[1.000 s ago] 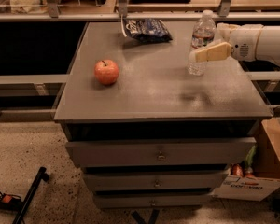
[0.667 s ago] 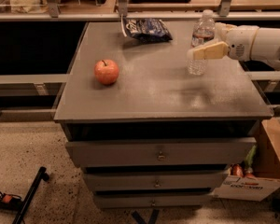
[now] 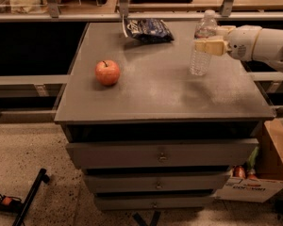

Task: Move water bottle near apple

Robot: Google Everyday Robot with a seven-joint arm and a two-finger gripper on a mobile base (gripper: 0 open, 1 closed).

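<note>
The water bottle (image 3: 201, 45) is clear with a white cap and stands upright at the right rear of the grey cabinet top (image 3: 155, 93). My gripper (image 3: 203, 46) reaches in from the right on a white arm. Its cream fingers (image 3: 210, 46) close around the bottle's middle, one across the front and the other hidden behind. The bottle's base is at or just above the surface. The red-orange apple (image 3: 107, 72) sits on the left side of the top, far to the left of the bottle.
A dark blue crinkled snack bag (image 3: 147, 30) lies at the rear centre of the top. The cabinet has drawers (image 3: 160, 154) below. A cardboard box (image 3: 266, 173) stands on the floor at the right, and a black bar (image 3: 30, 194) lies at the lower left.
The gripper has shifted very slightly left and back. The apple and the bag have not moved.
</note>
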